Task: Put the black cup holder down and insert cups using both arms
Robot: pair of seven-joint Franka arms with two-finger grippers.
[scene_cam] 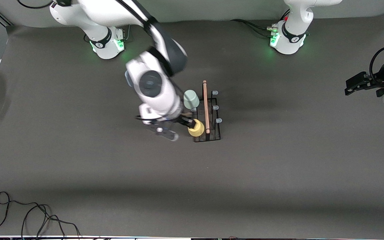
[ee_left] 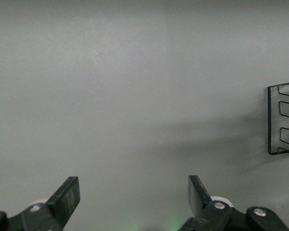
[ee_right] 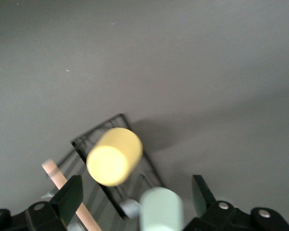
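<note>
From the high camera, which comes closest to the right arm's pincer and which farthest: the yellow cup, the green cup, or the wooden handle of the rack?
Measured from the right pincer, open beside the rack:
1. Yellow cup: right by its fingertips, on the peg nearest the camera.
2. Green cup: on the same row, toward the arms' bases.
3. Wooden handle: along the rack's middle, past both cups.

A dark grey matte counter (scene_cam: 78, 160) carries a thin black wire cup holder (scene_cam: 212, 133) with a light wooden rod handle, and, nearer the front camera than it, a loose black cable (scene_cam: 28, 213).
</note>
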